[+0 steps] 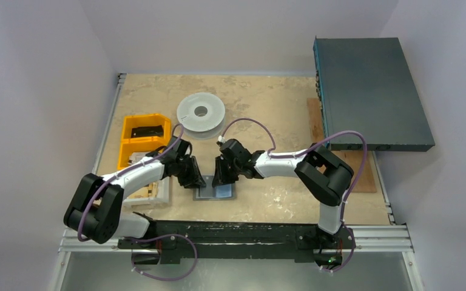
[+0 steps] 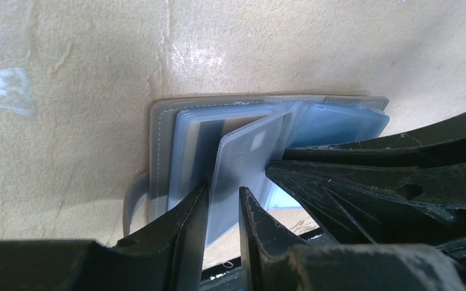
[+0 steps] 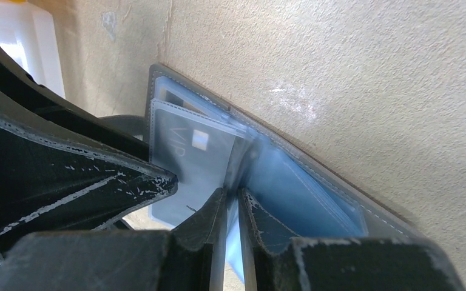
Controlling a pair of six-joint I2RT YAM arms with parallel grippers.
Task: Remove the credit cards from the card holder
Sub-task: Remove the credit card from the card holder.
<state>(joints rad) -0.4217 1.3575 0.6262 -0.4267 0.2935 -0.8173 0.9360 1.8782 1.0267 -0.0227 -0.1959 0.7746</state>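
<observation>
The slate-grey card holder [image 1: 215,193] lies open on the table between my two grippers. Its clear sleeves fan up from the spine. In the left wrist view my left gripper [image 2: 224,188] is closing on one raised sleeve leaf that holds a pale credit card [image 2: 249,151]. A second card with a dark stripe [image 2: 209,142] lies flat in the pages beneath. In the right wrist view my right gripper [image 3: 232,193] is pinched shut on a thin bluish sleeve at the spine. Beside it stands the card lettered VIP [image 3: 191,154]. Both grippers [image 1: 199,180] [image 1: 220,180] hang close together over the holder.
A pale grey round spool [image 1: 201,114] sits behind the holder. Yellow bins [image 1: 127,151] with a black item [image 1: 145,130] stand at the left, above a white tray [image 1: 161,193]. A dark box [image 1: 370,91] overhangs the back right, with a wooden board [image 1: 364,173] under it.
</observation>
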